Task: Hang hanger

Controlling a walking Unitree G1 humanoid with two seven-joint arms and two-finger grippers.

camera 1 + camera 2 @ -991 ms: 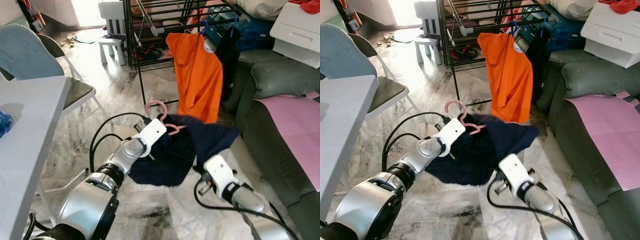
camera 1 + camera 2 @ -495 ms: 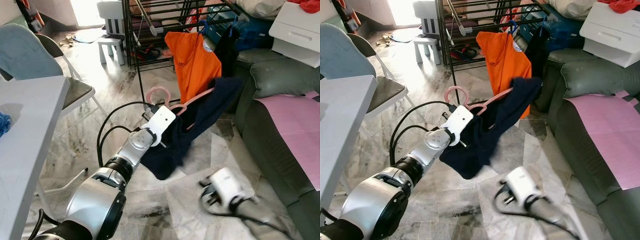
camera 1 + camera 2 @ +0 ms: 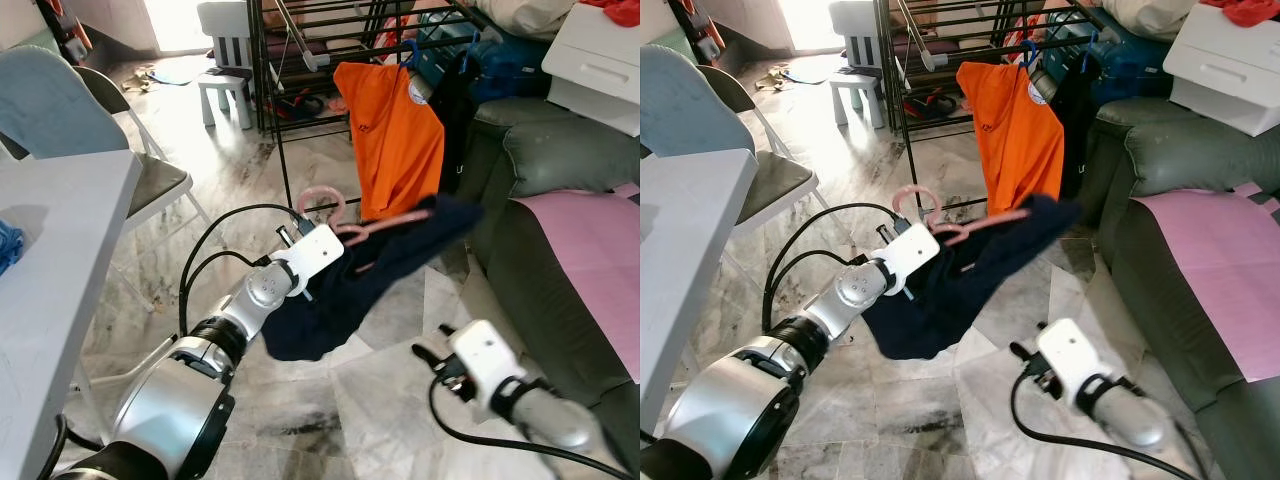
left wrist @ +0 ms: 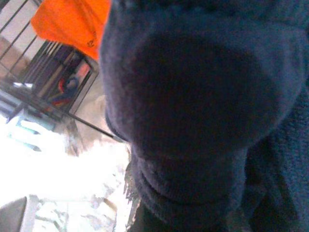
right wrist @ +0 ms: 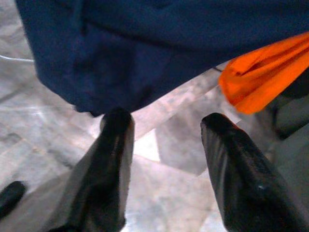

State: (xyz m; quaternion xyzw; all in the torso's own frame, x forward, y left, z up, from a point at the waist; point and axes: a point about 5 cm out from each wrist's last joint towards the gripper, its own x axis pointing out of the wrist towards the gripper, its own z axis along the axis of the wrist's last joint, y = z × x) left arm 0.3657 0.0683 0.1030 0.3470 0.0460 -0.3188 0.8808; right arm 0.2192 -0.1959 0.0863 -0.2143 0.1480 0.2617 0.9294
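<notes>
A Unitree G1 humanoid carries a pink hanger (image 3: pixel 345 222) draped with a dark navy garment (image 3: pixel 350 290) toward a black drying rack (image 3: pixel 275 90) standing at about twelve o'clock from the robot, with the job judged roughly midway: the load is up off the marble floor (image 3: pixel 300 400) and held out in front, but the hook has yet to reach any bar. The left hand (image 3: pixel 300 232) sits at the hanger's neck, at about eleven o'clock from the hanging cloth; whether its fingers are clamped on the hanger cannot be told, since the wrist housing and the navy fabric hide them, and the left wrist view looks straight into that fabric. The right hand (image 5: pixel 164 130) hangs low at about five o'clock from the garment, its two black fingers spread apart and holding nothing, the navy hem just beyond their tips. An orange shirt (image 3: pixel 395 140) already hangs from the rack at about one o'clock from the hanger, close behind the garment's raised shoulder. A grey sofa (image 3: pixel 560 200) with a pink cover lies at three o'clock, a folding chair (image 3: pixel 120 150) at ten o'clock and a white desk (image 3: pixel 50 260) at nine. Still to come, on this showing: lifting the hook to a free bar, seating it, and letting go
</notes>
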